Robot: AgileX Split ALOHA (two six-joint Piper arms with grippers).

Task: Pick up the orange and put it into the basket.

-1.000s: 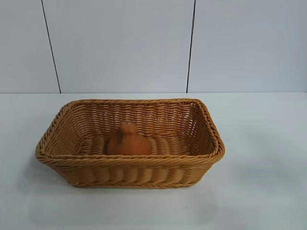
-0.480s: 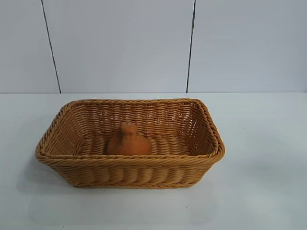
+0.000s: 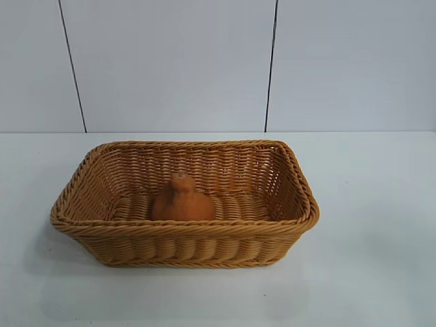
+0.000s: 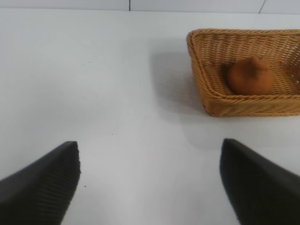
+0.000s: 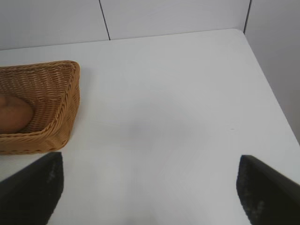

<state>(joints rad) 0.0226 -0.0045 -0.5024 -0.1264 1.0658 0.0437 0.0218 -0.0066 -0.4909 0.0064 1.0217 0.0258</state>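
While the left tool (image 4: 150,183) hangs over bare white bench (image 4: 93,93) with its dark fingers (image 4: 42,183) spread wide and nothing between them, the basket (image 3: 184,235) sits near the middle of the bench. Inside it, the orange (image 3: 182,201) rests on the woven floor, knobby top up, close to the near wall. Off the basket's right end, the right tool (image 5: 147,187) is likewise spread and empty above the bench.
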